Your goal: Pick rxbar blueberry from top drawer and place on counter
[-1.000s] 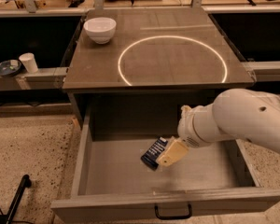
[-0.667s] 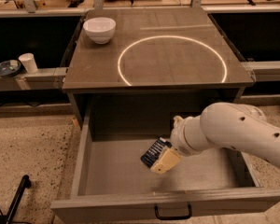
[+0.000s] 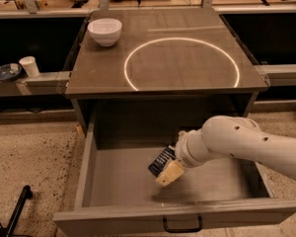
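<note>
The rxbar blueberry, a small dark navy bar with white print, is in the open top drawer, near the middle of its floor. My gripper reaches into the drawer from the right on the white arm. Its tan tip sits right against the bar's right lower edge and hides part of it. I cannot tell if the bar rests on the drawer floor or is lifted off it. The counter above the drawer is grey-brown and carries a bright circular ring.
A white bowl stands at the counter's back left corner. A pale side shelf on the left holds a white cup and a dark dish. The drawer front has a black handle. A black pole lies on the floor at lower left.
My gripper and arm have moved left and slightly down inside the drawer, coming up to the bar's right side. The bar has barely shifted.
</note>
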Tool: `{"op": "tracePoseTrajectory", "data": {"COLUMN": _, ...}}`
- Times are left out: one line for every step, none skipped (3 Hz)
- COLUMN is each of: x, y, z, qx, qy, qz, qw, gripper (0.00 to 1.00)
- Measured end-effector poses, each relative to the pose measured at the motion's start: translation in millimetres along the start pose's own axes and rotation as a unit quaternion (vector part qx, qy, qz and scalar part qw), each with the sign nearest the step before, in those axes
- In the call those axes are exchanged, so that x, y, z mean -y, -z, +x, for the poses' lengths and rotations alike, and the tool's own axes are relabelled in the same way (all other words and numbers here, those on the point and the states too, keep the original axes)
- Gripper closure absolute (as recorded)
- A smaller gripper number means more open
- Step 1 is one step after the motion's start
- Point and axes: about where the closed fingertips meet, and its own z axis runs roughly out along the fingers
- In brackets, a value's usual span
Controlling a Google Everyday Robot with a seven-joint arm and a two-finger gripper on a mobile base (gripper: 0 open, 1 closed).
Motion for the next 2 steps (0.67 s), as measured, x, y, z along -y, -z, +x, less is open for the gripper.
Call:
{"op": "tracePoseTrajectory", "data": {"x": 5.3, "y": -18.5, "z": 1.8, "qx": -0.001, "qy": -0.018, "qz": -0.014, "qw": 0.9998, "gripper": 0.00}}
{"op": "tracePoseTrajectory", "data": {"x": 7.4, "y": -31.0, "z": 3.0, "qx": -0.002, "qy": -0.036, "qz": -0.025, "qw": 0.9990, "gripper": 0.00}}
